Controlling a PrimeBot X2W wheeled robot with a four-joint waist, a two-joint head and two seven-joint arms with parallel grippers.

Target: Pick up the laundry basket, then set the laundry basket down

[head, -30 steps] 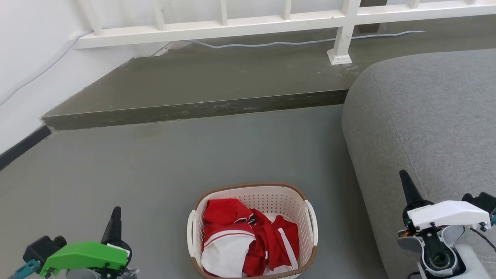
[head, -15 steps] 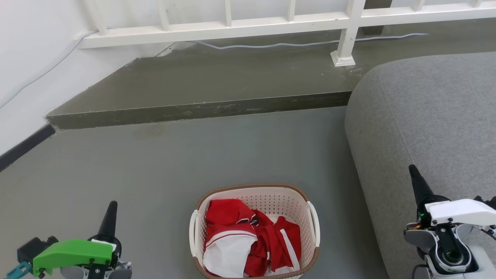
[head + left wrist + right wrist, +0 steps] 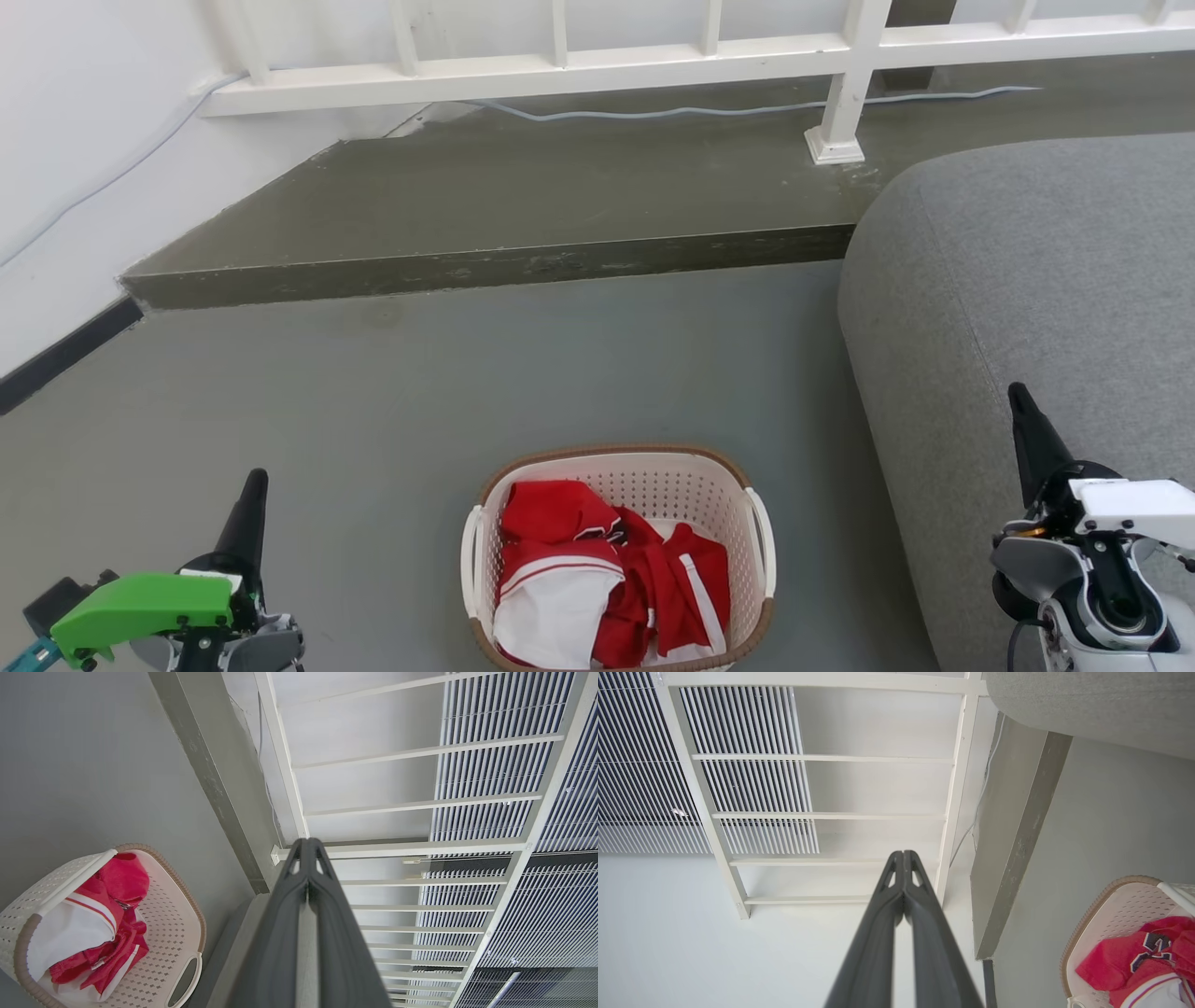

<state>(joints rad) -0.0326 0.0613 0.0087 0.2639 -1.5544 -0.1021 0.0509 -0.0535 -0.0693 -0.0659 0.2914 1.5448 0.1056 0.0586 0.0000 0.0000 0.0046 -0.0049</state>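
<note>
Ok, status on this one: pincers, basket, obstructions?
Left pincer shut, empty, low left. Right pincer shut, empty, by the grey sofa. Laundry basket on floor between them, clothes inside. Sofa close on its right side.

You're seeing: laundry basket cream perforated plastic, satin | rim brown, woven-look | clothes red/white cloth, creased | floor grey, smooth, matt | step edge rough, scuffed | sofa grey coarse-weave fabric | railing white, smooth painted look | left gripper, right gripper dark, matt, plastic-looking
</note>
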